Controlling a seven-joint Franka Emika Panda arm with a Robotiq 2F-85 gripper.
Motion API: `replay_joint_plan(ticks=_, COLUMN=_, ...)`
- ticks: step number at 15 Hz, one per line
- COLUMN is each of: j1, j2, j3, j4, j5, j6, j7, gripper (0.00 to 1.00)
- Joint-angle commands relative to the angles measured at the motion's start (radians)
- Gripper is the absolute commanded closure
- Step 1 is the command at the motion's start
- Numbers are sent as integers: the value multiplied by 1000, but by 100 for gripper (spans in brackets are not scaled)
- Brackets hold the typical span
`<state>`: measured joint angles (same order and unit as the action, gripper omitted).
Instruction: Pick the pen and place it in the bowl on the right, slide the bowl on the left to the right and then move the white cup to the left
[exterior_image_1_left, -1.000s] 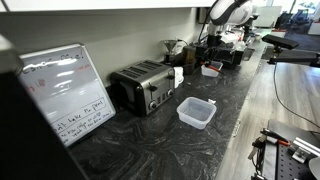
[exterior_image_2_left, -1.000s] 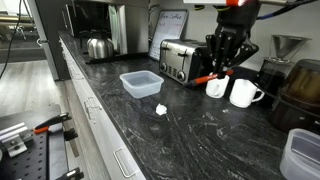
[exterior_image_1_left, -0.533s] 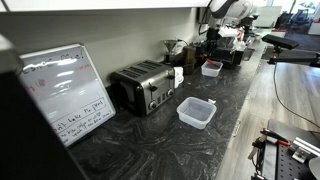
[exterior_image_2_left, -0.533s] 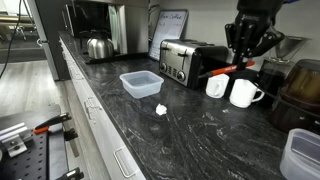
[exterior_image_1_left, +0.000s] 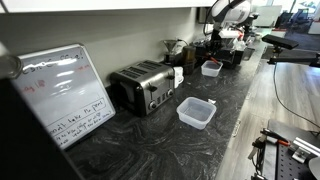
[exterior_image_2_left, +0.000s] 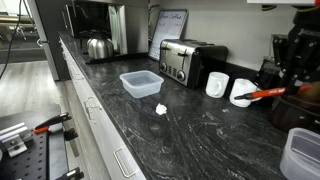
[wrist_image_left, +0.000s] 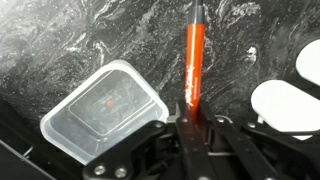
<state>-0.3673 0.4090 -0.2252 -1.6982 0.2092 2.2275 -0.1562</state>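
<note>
Dark, glossy marbled stone surface (wrist_image_left: 80, 35). Claw (wrist_image_left: 192, 122) clamped nearly shut on thin red pen (wrist_image_left: 193, 65). Squarish translucent plastic tub (wrist_image_left: 104, 110) sits just beside claw, lower down.

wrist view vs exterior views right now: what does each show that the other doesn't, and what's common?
Wrist only: the gripper close up, jaws shut on the end of the red pen.
Exterior only: the toaster, kettle, whiteboard and a second tub mid-counter.
Shared: the pen, the plastic tub near the gripper, the white cups and the dark marbled counter.
</note>
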Motion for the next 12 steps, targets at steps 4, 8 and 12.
replay_joint_plan(ticks=4, j1=-38, j2=141, j3=9, j4=191, j5=11, j6=-77, j7=100, gripper=97)
replay_joint_plan(ticks=8, j1=-62, j2=196, j3=7, j4=257, j5=28, j6=-113, j7=178, gripper=97)
replay_joint_plan(ticks=12, j1=-98, j2=246, j3=8, j4=330, j5=52, j6=-149, j7=238, gripper=97)
